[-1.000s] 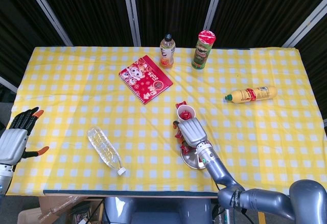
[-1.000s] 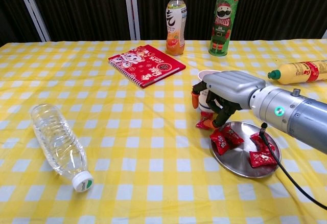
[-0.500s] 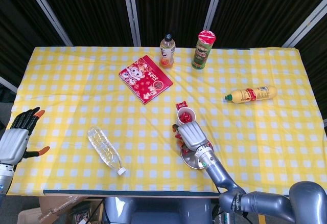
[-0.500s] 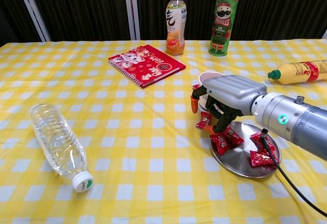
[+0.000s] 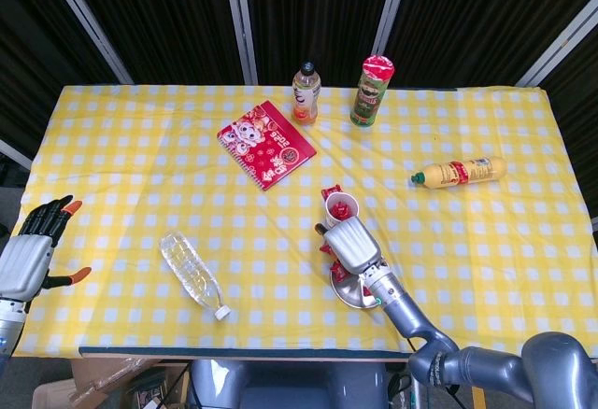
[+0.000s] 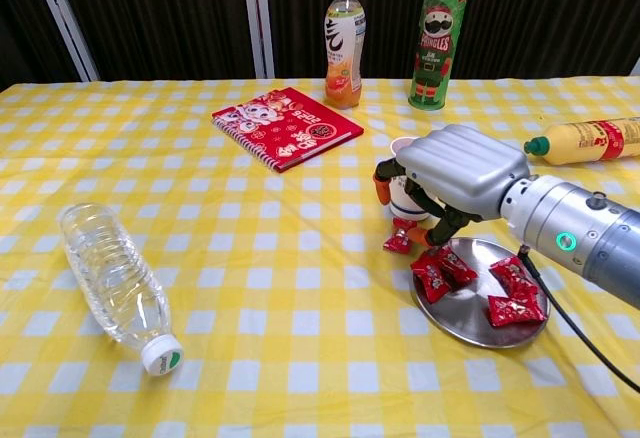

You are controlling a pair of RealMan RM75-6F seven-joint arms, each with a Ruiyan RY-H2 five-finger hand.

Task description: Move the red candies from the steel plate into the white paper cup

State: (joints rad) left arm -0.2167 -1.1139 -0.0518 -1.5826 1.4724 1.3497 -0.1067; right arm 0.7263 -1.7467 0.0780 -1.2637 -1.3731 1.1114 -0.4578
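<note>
Candies (image 6: 442,268) in red wrappers lie on the steel plate (image 6: 470,318) near the table's front edge, right of centre; one more red candy (image 6: 398,241) lies on the yellow checked cloth (image 5: 140,166) just beside the plate's left rim; the white paper cup (image 5: 338,208), a little beyond the plate's far side, shows red inside. Right hand (image 6: 460,170) hangs over the cup and the plate's far rim, back upward, fingers curled down; whether it holds a candy cannot be told. Left hand (image 5: 28,250) sits at the table's left edge, fingers apart, holding nothing. Clear bottle (image 5: 192,274) lies front left; red notebook (image 5: 266,144), orange drink bottle (image 5: 306,93) and Pringles can (image 5: 372,90) stand toward the back edge; yellow bottle (image 5: 460,172) lies at right.
</note>
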